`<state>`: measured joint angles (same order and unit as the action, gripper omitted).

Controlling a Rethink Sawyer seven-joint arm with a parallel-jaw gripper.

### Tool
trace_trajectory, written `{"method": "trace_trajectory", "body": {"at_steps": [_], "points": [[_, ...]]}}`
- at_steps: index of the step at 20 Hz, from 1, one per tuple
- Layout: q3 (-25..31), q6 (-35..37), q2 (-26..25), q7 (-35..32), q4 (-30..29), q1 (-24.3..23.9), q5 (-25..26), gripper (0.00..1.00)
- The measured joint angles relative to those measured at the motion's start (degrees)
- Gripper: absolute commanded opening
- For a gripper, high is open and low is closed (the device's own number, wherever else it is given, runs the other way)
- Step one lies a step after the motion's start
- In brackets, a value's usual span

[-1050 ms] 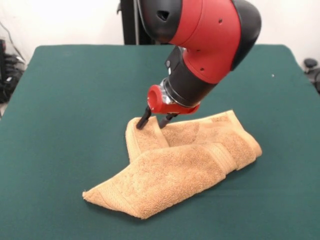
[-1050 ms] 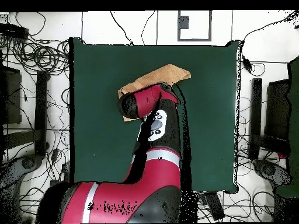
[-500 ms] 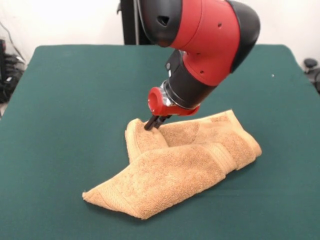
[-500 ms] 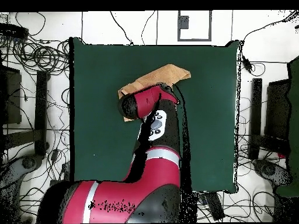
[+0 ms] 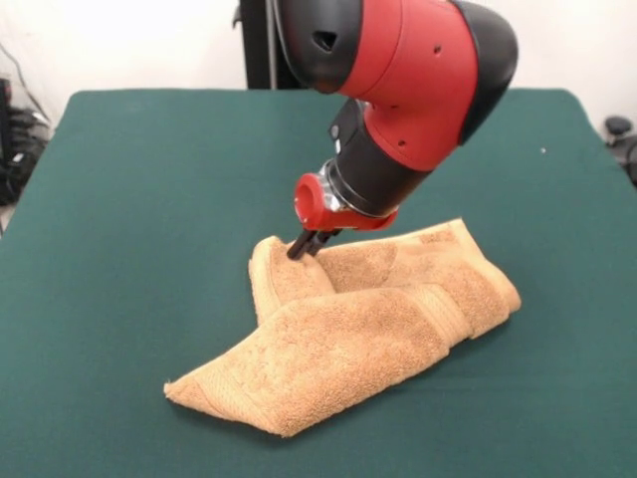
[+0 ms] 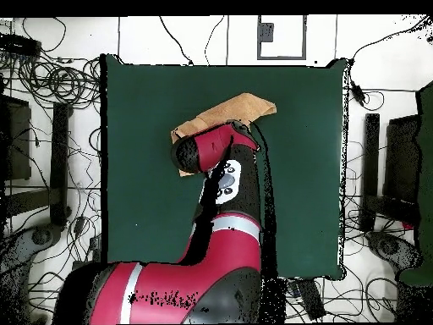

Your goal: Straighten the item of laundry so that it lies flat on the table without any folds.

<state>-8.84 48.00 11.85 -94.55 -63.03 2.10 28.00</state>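
Observation:
The item of laundry (image 5: 363, 324) is a golden-tan towel lying folded and bunched on the green table (image 5: 129, 199), with a long flap toward the front left and a raised fold at its far left corner. My gripper (image 5: 304, 244) has come down on that raised fold, and its dark fingers are shut together, pinching the cloth. In the overhead view only part of the item of laundry (image 6: 241, 107) shows beyond the arm on the table (image 6: 144, 169), and the arm hides the gripper.
The red and black arm (image 5: 408, 90) hangs over the far side of the towel. Cables and equipment (image 6: 51, 93) lie on the floor around the table's edges.
A second ago the fingers stood open on either side of the towel's raised fold; they have since closed on it. The towel and arm have hardly moved.

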Motion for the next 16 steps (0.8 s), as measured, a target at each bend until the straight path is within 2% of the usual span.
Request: {"method": "trace_trajectory", "body": {"at_steps": [9,16], "points": [[2.52,-2.39,3.69,0.0,-4.05,-2.54,0.01,0.0],[6.63,-12.82,11.73,0.0,-13.74,-9.97,0.17,0.0]]}}
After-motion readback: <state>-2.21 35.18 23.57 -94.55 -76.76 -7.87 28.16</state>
